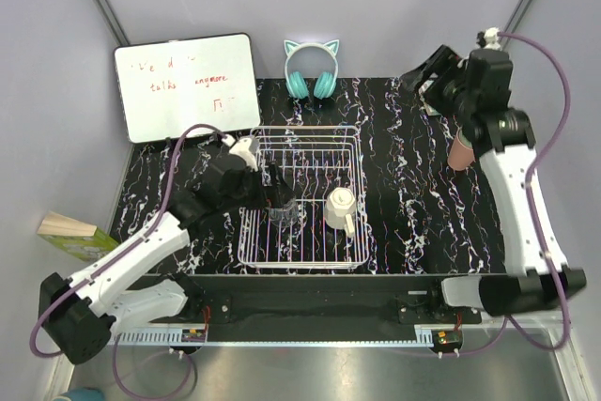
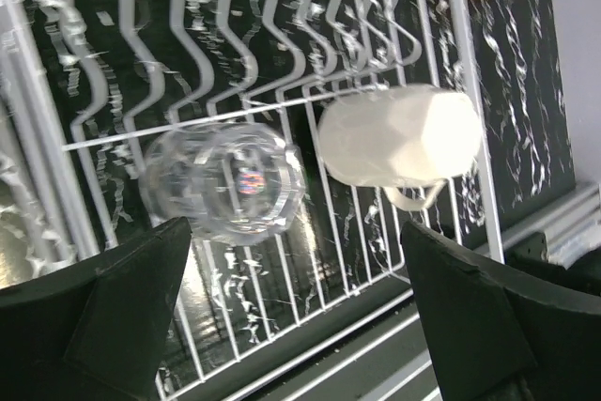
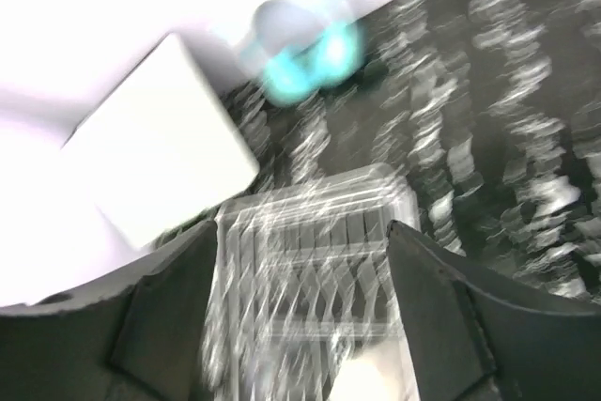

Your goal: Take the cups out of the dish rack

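The white wire dish rack [image 1: 302,253] stands mid-table. A cream-white mug [image 1: 340,207] with a handle sits in its right half. A clear glass [image 2: 225,181] lies on the grid to the left of the mug [image 2: 399,135]. My left gripper [image 1: 275,191] hovers over the rack's left half, open; in the left wrist view the left gripper [image 2: 300,302] has the glass just ahead of its left finger, not touching. A salmon-pink cup [image 1: 461,151] stands on the table at the right, beside the right arm. My right gripper [image 1: 424,82] is raised at the back right, open and empty.
A whiteboard [image 1: 186,86] leans at the back left. Teal cat-ear headphones [image 1: 311,68] lie behind the rack. A green box [image 1: 77,237] sits off the table's left edge. The right wrist view is motion-blurred and looks down on the rack [image 3: 310,260].
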Controlling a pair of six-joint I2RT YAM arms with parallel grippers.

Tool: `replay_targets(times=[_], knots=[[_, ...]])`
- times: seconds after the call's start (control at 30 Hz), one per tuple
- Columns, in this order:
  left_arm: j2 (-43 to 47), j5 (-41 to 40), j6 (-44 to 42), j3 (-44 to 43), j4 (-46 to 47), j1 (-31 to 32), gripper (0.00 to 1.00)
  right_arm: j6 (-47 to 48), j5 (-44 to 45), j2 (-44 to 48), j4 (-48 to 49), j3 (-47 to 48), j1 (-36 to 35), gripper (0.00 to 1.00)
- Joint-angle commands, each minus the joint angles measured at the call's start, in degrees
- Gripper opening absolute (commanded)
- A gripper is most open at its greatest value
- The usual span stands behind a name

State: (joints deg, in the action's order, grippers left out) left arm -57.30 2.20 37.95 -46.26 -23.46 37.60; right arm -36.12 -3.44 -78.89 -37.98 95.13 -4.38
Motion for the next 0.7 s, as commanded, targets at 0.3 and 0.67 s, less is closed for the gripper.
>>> replay_targets(times=[0.3,0.67], knots=[[-12.48,-27.31,-6.23,-12.09,-1.49,14.08,0.99,-3.17,-6.05,27.10,8.89,-32.18,-15.30,0.86],[-21.53,-26.90,-2.10,-14.03,-5.81,10.12,0.99,-4.13,-6.75,34.77,8.36,-41.51,-15.48,0.86]])
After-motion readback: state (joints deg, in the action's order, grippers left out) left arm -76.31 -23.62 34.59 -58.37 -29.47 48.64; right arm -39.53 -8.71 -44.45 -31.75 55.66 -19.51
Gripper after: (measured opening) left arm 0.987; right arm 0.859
